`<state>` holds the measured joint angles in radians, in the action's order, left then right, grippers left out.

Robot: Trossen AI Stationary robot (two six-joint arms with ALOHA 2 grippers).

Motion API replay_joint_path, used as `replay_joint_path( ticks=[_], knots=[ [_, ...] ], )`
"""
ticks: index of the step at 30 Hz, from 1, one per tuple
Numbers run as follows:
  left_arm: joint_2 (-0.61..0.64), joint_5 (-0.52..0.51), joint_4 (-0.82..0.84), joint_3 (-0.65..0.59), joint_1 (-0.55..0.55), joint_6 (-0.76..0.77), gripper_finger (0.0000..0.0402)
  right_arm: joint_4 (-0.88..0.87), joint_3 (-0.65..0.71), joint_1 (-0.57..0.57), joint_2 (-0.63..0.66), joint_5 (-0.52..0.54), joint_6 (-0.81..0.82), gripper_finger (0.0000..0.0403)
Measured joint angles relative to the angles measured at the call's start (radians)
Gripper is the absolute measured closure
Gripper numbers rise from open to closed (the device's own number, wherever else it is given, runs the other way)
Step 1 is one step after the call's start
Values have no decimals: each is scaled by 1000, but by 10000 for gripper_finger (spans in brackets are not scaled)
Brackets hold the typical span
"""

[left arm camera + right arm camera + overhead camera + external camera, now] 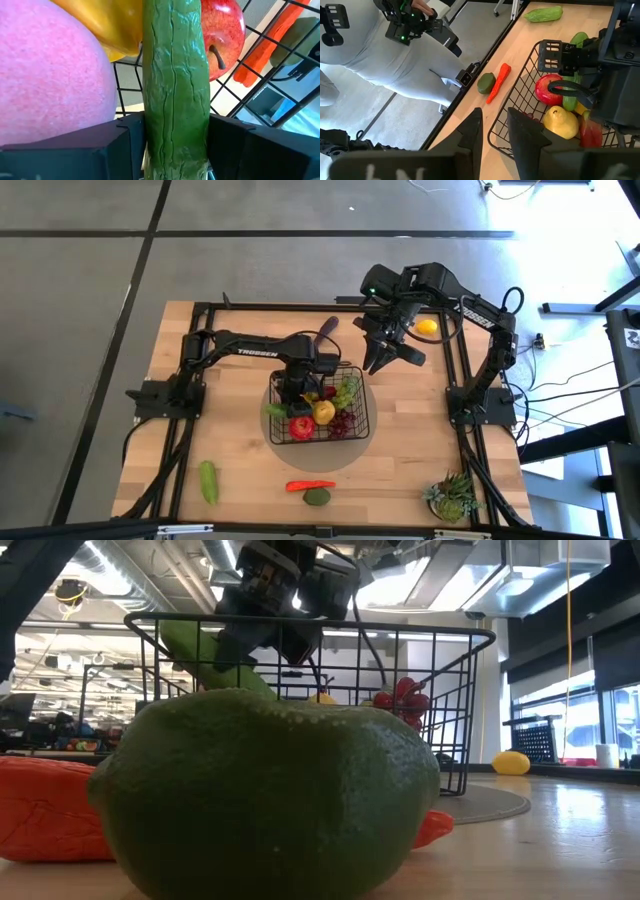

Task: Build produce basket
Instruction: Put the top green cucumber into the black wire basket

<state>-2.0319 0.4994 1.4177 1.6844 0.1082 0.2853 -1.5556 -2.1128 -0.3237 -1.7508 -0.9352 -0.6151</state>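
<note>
Left gripper [297,392], jaws clamped on a cucumber [175,85], hangs over the basket [357,423] at desk centre. Right gripper [385,352], jaws apart and empty, waits at one o'clock. Released crookedly, the cucumber might roll off the piled fruit.

Robotics lab in an open industrial hall.
Exposed ducts [180,570] and strip lights overhead, grey tiled floor [250,240], cables [560,380], and a framed wooden surface [420,430].

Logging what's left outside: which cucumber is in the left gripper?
The cucumber inside the basket, between the left gripper's fingers; the other cucumber lies on the table.
</note>
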Motion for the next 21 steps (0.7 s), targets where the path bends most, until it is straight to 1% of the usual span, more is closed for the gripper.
replay_joint_path(
  ticks=[7,12,16,21],
  knots=[
    [0,-30,-42,0,-11,-53,244,0,0,0,0,0,0,319],
    [0,-45,-49,0,-13,-52,243,0,0,0,0,0,0,319],
    [0,-49,-45,0,-13,-7,242,0,0,0,0,0,0,319],
    [0,-48,-37,0,-13,-2,242,4,0,0,0,0,1,319]
  ],
)
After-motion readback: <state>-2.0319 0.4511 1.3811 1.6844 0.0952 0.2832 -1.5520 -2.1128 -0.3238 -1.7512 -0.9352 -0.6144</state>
